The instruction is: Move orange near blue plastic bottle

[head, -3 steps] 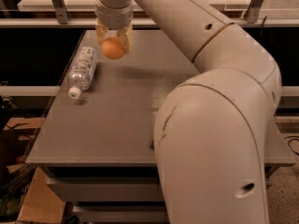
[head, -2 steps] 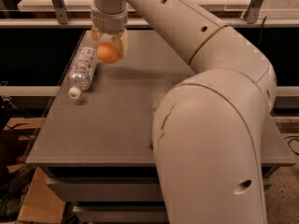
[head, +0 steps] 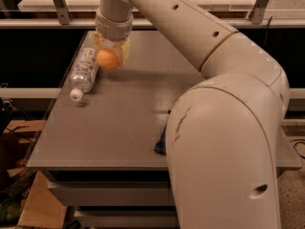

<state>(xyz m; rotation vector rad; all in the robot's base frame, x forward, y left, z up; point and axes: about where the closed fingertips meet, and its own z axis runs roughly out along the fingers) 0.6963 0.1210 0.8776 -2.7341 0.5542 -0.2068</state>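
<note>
The orange (head: 107, 59) is a small round fruit held between the fingers of my gripper (head: 110, 56), which is starting to open at the far left of the grey table (head: 119, 123). The blue plastic bottle (head: 84, 72) lies on its side just left of the orange, its white cap pointing toward the front. The orange sits right beside the bottle's upper half, almost touching it. I cannot tell whether the orange rests on the table or hangs just above it.
My large white arm (head: 224, 128) fills the right half of the view and hides much of the table. A dark blue object (head: 161, 143) peeks out at the arm's left edge. The table's left edge lies close to the bottle.
My gripper has carried the orange leftward and a little lower, from a short way right of the bottle to right beside it. The bottle has not moved.
</note>
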